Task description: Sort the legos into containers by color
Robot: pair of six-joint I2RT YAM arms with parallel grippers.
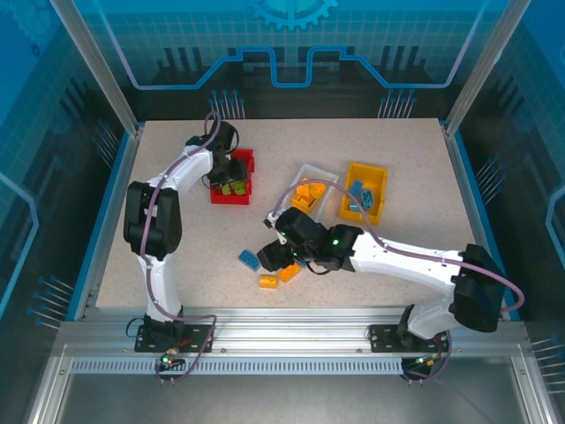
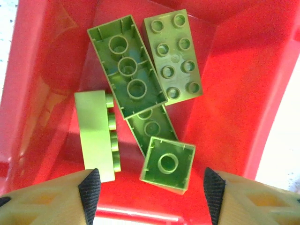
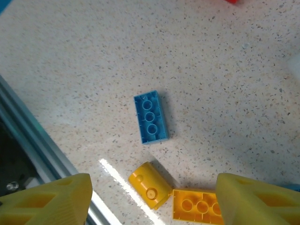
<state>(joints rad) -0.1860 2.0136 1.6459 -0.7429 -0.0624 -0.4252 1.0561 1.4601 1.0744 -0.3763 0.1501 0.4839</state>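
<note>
Left gripper [image 2: 152,193] hangs with jaws parted and empty over the red bin [image 2: 243,70], where 5 lime bricks [image 2: 129,70] lie. Right gripper [image 3: 154,201], spread wide and holding nothing, hovers above the table [image 3: 234,70]; a blue brick [image 3: 151,117] lies at its 12 o'clock, with 2 orange bricks [image 3: 150,185] at that brick's 6 o'clock.

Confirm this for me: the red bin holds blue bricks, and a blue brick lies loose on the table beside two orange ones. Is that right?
Wrong on one point: the bricks in the red bin are lime green, not blue, as the left wrist view shows. The rest stands: a blue brick lies loose on the table beside two orange ones.
</note>
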